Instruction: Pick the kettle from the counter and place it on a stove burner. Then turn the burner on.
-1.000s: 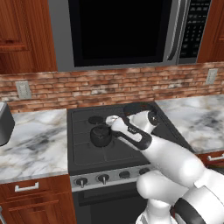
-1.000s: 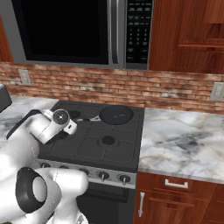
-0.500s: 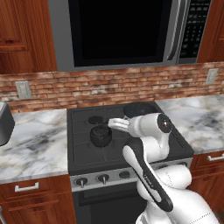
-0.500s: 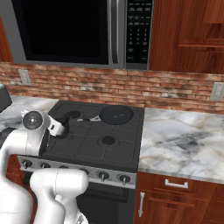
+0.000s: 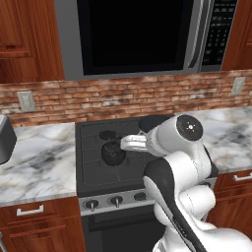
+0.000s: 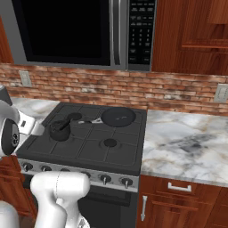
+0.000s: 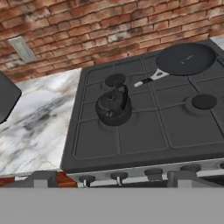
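At the far left, the white marble counter runs up to the stove, and just past its edge the kettle already sits on the front-left stove burner, free of the gripper, whose two dark fingertips poke up at the bottom of the hand view, spread wide with nothing between them. Below the kettle runs the row of knobs (the burner looks unlit to me), so turning one is what remains. My worry is the wrong knob: they look alike, and a neighbouring one would light a different burner. A swinging elbow could also clip the kettle's thin handle and shove it off centre. Further right lies the flat pan on the back burner. The right base view shows that pan whole, while the left base view hides most of it behind the arm.
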